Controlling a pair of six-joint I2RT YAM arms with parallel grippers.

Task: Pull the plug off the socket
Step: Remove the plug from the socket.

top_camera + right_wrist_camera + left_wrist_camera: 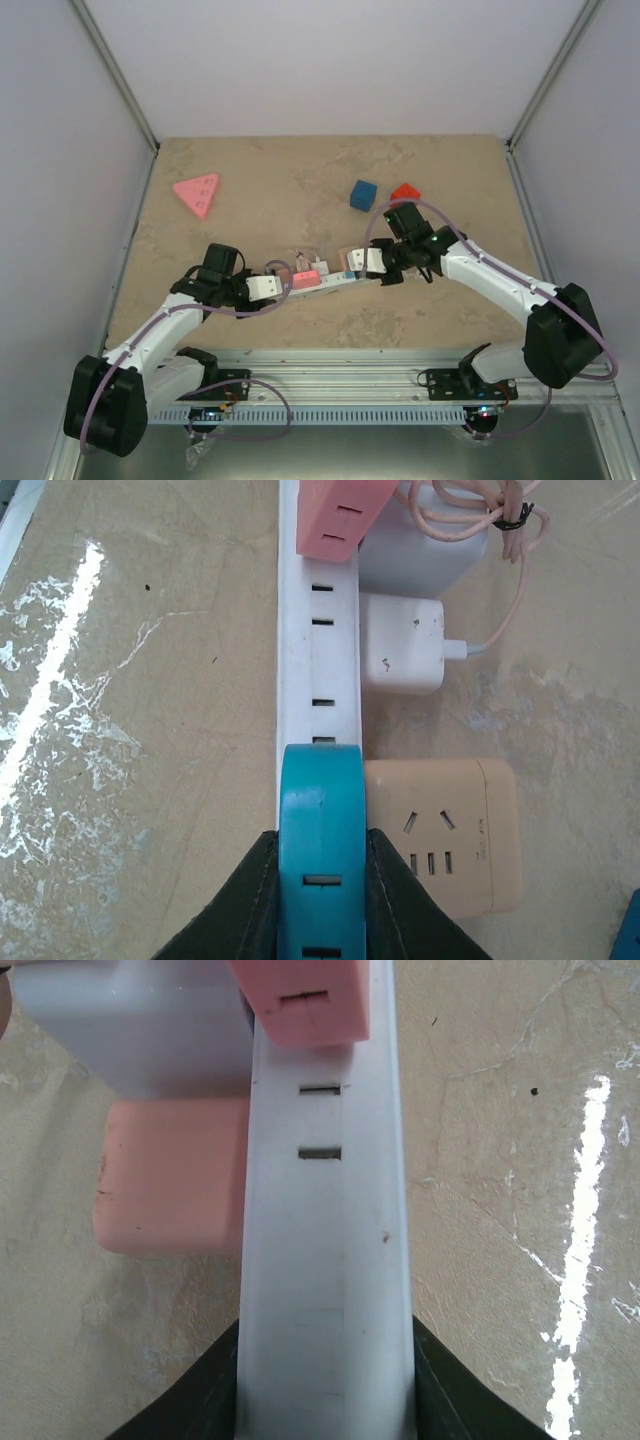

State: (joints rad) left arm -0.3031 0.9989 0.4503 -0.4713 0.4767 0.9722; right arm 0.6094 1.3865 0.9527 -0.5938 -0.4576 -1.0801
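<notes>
Starting from the socket (325, 281): long, slim, white plastic, flat on the tan table (300, 170) near its front middle, slanted a little with the right end farther back. Shows narrow dark slots in pairs along the bare white top. Carries raised, square, coloured outlet blocks: a pink outlet block (340, 515) toward the middle and a teal outlet block (320, 800) toward the right end, each with slots of its own.

Gripped at both ends. At the left end, pinched by the left gripper (325, 1360), its dark fingers (190, 1405) pressed against the two long sides of the white bar and closed on it. At the right, clamped by the right gripper (320, 860), drawn in tight on the teal outlet block with one finger on each side.

Along the far long side, touching the bar, with prongs hidden:
- beige adapter (445, 835) with outlet holes in its face, just beside the teal outlet block
- white charger (400, 645) with a pale pink cable (505, 610) leaving its end
- larger pale grey adapter (420, 550) under a tied coil of that cable
- salmon adapter (175, 1175), nearest the left gripper

Farther back on the table, well apart from all this: pink triangular block (197, 193) at far left, blue cube (363, 194) and red block (405, 191) near each other right of centre.
</notes>
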